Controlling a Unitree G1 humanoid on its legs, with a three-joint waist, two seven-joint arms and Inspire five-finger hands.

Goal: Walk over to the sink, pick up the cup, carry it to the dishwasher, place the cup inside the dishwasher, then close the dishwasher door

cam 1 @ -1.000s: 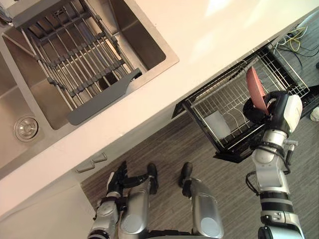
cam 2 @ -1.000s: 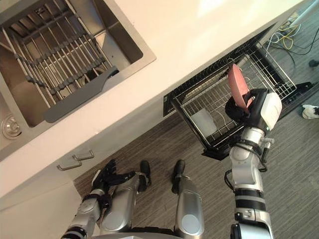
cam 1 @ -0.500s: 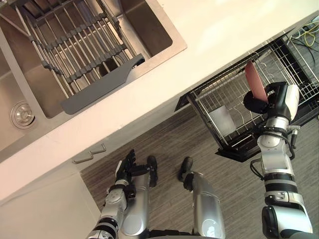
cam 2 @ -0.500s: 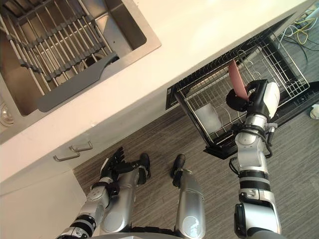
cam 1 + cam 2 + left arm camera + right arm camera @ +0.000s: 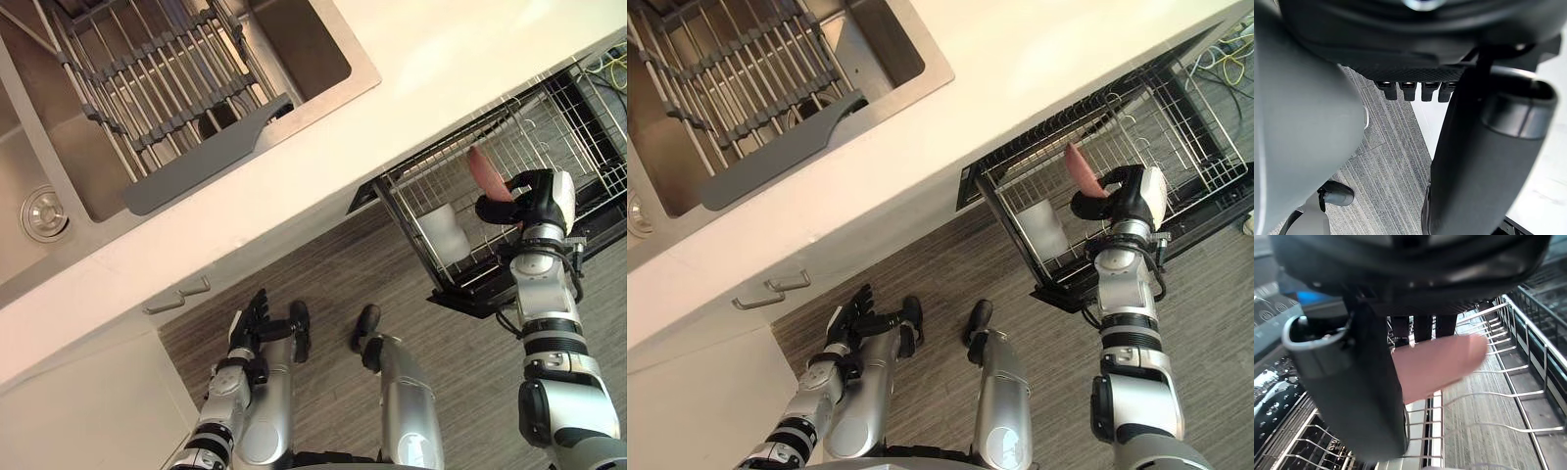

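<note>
One pink cup (image 5: 482, 168), gripped by the right robot hand (image 5: 519, 202), slants lengthwise toward the counter (image 5: 323, 147).

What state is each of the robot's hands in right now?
Left hand: open, holding nothing.
Right hand: shut on the pink object over the dishwasher rack.

The cup (image 5: 480, 168) is salmon pink; the right hand (image 5: 526, 200) around it is black, as is the left hand (image 5: 253, 315); the dishwasher rack (image 5: 534, 116) is silvery wire in a black frame; the counter (image 5: 421, 69) is plain cream; the sink (image 5: 312, 51) is brushed steel grey, its drying rack (image 5: 147, 83) dark grey with pale bars; the floor (image 5: 323, 264) is grey-brown with fine wood-grain stripes; the cabinet (image 5: 88, 401) is white with silver handles (image 5: 178, 297).
</note>
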